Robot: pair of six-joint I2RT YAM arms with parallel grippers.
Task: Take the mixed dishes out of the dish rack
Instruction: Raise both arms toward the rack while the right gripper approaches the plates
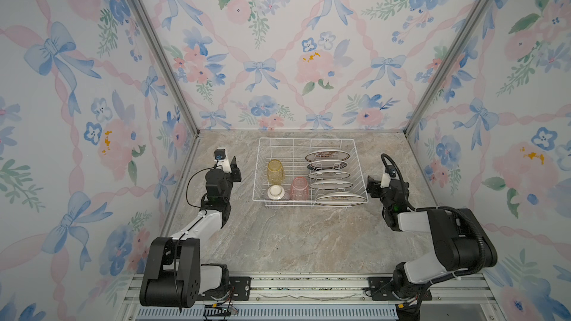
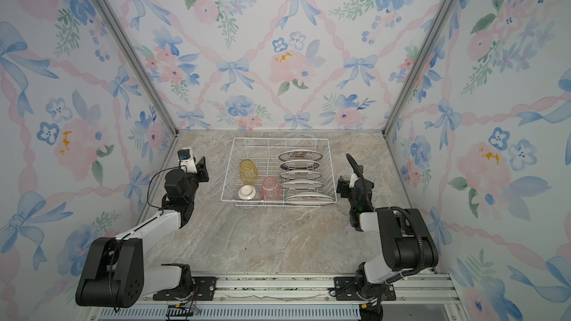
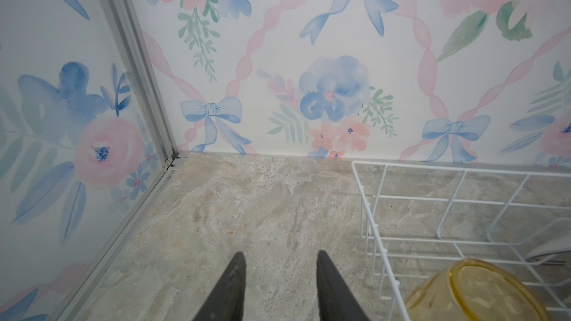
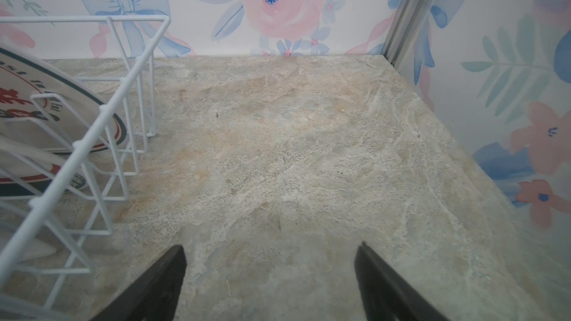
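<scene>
The rack (image 1: 287,151), a white wire basket, sits on the stone-patterned table (image 1: 278,242) toward 12 o'clock in both top views, near the back wall (image 1: 278,57). All the dishes are inside it. Five plates (image 1: 329,175) stand on edge between the prongs along its 3 o'clock side, lined up one behind another from 6 to 12 o'clock. One yellow cup (image 1: 275,170) stands on the 9 o'clock side. One pink cup (image 1: 299,188) is near 6 o'clock, between the plates and one bowl (image 1: 276,193). The bowl lies foot up in the 7 o'clock corner.

The left claw (image 1: 234,168) is outside the rack at its 9 o'clock. Its fingers are parted a little, with only table showing between them. The rack's wire side stands between this claw and the yellow cup. The right claw (image 1: 372,187) is just outside the rack at about 4 o'clock. Its fingers are spread wide over bare table, and the wire side stands between it and the plates. Flowered walls close in three sides.
</scene>
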